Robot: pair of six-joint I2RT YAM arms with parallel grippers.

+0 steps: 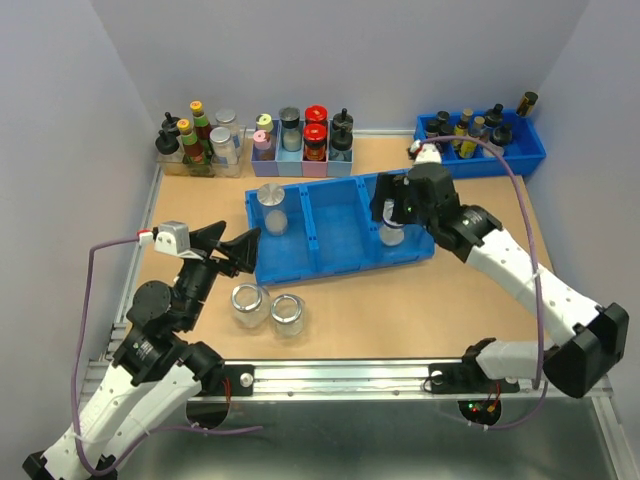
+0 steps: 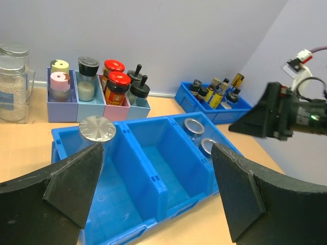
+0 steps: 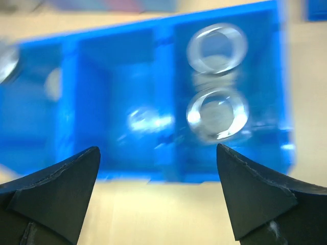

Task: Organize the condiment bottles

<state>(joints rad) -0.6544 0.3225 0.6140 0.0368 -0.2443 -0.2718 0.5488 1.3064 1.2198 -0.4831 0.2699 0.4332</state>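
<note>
**A:** Where does it stand?

**B:** I measure everything off the blue tray (image 1: 335, 228). My right gripper (image 3: 158, 196) hangs above its right compartment, fingers spread wide with nothing between them. My left gripper (image 2: 158, 194), equally wide and empty, sits off the tray's near-left corner, looking across it.

**A:** And the jars?

**B:** Two clear-lidded jars (image 3: 217, 47) sit one behind the other in the tray's right compartment. The solid-topped jar (image 1: 272, 207) stands alone in the left one, so I judge they're being sorted by lid. Two loose jars (image 1: 249, 305) stand on the table (image 1: 450, 300) just in front of the tray's left end. They're nearest my left gripper, so I'd send that one.
</note>
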